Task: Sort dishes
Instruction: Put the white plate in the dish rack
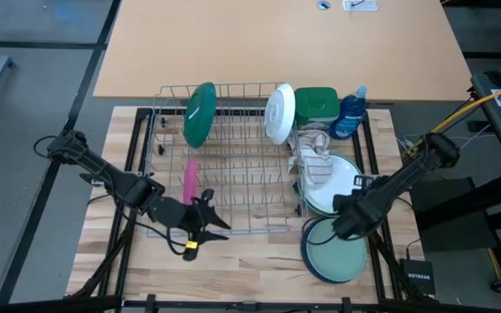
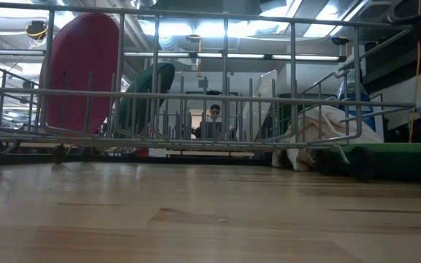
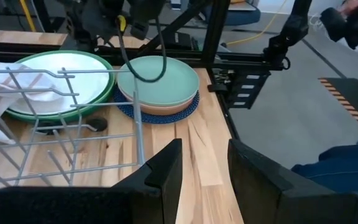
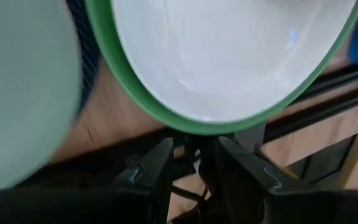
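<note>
A wire dish rack (image 1: 233, 165) holds a dark green plate (image 1: 199, 114), a white plate (image 1: 279, 113) and a pink plate (image 1: 190, 183), all standing on edge between its wires. Right of the rack, a white plate (image 3: 61, 70) lies on a stack of green plates (image 4: 166, 115). Nearer, a pale teal plate (image 3: 157, 79) tops a small stack with a brown plate (image 3: 166, 109) and a navy plate (image 3: 157, 117) below. My left gripper (image 3: 204, 168) hangs open over the rack's near edge, holding nothing. My right gripper (image 4: 197, 165) is open above the gap between the two stacks.
A beige-and-white cloth (image 1: 314, 159) lies over the large stack's far side and the rack's corner. A green square-lidded tub (image 1: 316, 103) and a blue bottle (image 1: 350, 113) stand behind it. Bare wood runs along the table's near edge (image 1: 233, 265). A person (image 2: 214, 120) sits far behind.
</note>
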{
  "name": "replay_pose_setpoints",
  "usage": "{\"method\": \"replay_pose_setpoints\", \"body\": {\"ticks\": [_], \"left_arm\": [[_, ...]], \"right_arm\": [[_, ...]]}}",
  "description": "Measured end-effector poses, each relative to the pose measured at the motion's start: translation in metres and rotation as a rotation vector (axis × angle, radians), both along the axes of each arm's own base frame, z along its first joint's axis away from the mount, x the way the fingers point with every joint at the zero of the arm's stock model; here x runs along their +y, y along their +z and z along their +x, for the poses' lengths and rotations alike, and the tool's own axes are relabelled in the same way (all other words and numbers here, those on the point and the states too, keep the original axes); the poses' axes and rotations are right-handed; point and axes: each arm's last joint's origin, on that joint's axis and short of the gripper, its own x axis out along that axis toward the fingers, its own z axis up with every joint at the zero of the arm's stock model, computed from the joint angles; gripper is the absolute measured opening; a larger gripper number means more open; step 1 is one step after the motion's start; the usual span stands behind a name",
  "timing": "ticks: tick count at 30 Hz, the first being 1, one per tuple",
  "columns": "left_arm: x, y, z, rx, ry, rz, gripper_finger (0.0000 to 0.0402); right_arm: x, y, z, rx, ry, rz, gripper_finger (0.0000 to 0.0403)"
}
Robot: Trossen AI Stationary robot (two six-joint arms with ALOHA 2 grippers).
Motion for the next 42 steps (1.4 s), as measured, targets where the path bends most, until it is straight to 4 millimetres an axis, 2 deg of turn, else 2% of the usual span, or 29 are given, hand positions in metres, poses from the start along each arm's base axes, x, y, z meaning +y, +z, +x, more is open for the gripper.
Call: {"method": "replay_pose_setpoints", "body": {"ticks": [4, 11, 15, 21, 30, 42], "left_arm": [[0.0, 0.0, 0.0, 0.0, 0.002, 0.0, 0.0117], [0.001, 0.0, 0.0, 0.0, 0.003, -0.002, 0.0117], [0.001, 0.0, 0.0, 0.0, 0.004, -0.004, 0.0117], [0.001, 0.0, 0.0, 0.001, 0.005, -0.007, 0.0117], [0.001, 0.0, 0.0, 0.001, 0.008, -0.012, 0.0117], [0.001, 0.0, 0.0, 0.0, 0.005, -0.006, 0.0117]], "right_arm": [[-0.012, -0.007, -0.016, -0.041, -0.028, 0.05, 0.0124], [-0.019, -0.022, -0.026, -0.122, 0.011, 0.128, 0.0124], [-0.017, -0.026, -0.022, -0.151, 0.06, 0.163, 0.0124], [-0.018, -0.027, -0.02, -0.19, 0.077, 0.105, 0.0124], [-0.01, -0.028, -0.011, -0.287, 0.067, 0.187, 0.0124], [-0.013, -0.043, -0.014, -0.285, -0.039, 0.16, 0.0124]]}}
